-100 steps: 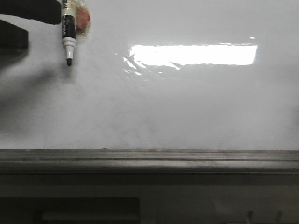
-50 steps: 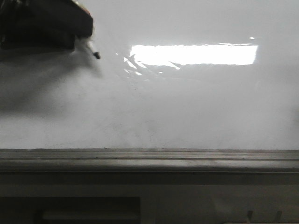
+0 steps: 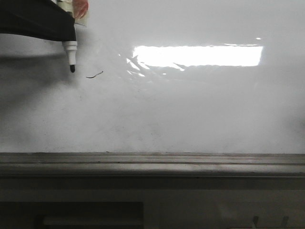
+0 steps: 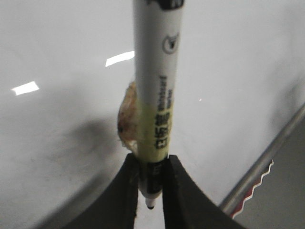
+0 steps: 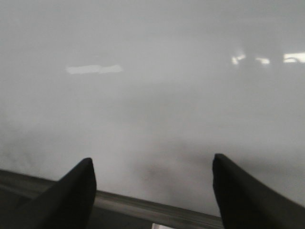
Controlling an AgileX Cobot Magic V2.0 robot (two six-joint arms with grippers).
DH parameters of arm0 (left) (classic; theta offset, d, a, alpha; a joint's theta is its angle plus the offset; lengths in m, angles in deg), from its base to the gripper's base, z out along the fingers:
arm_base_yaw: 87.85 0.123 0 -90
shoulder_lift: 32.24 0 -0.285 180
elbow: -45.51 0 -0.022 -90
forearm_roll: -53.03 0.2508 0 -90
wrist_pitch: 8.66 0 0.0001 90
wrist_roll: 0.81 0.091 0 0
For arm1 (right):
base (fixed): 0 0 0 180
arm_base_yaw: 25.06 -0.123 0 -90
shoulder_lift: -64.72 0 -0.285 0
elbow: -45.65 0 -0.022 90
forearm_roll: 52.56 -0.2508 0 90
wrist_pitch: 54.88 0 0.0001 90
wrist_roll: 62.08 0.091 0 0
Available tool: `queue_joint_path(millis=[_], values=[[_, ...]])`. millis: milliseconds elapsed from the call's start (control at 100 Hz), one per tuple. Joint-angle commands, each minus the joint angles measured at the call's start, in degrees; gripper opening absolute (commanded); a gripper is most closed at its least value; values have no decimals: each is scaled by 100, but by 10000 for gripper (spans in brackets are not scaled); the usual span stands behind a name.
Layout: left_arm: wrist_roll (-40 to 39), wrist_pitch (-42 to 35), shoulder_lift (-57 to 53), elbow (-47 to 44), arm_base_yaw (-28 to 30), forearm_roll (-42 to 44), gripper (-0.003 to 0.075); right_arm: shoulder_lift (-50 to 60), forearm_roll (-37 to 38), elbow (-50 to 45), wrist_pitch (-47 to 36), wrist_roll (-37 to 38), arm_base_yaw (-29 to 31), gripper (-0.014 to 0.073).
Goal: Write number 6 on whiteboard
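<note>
White board (image 3: pixel 190 109) lies bare rightward; left hand (image 4: pixel 150 191) grips marker (image 4: pixel 155 95), right hand (image 5: pixel 152 191) open.

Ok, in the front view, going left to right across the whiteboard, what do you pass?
Left hand gripping the marker → short black squiggle → bright rectangular light glare. All lie on or over the whiteboard; no finished 6 shows yet.
</note>
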Motion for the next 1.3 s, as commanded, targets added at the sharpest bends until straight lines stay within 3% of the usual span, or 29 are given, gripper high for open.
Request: queue_joint_path(millis=[0,210,370,590,900,1291], values=[[-516,332,-303,151,-120,659,-20,-299,-869,391,160,-843,-92,467],[-1838,801,-425,276,-704,2444,-20,-1543,-2303,1322,1608,-2266,-237,467],[-2695,901,-394,645,-1364,3662,-20,-2533,-2366,2204,2577,-2445,-626,467],[-3809,1018,-394,1034,-1993,5246,-20,-3506,-2180,3488,2713,-2445,-1789,467],[-3952,1085,-394,1071,-2050,5540,-20,-4606,-1288,5052,3145,-1863,-2729,467],[-3952,1003,-394,1071,-2050,5604,-20,-5466,-875,5848,3464,-1546,-3284,467]])
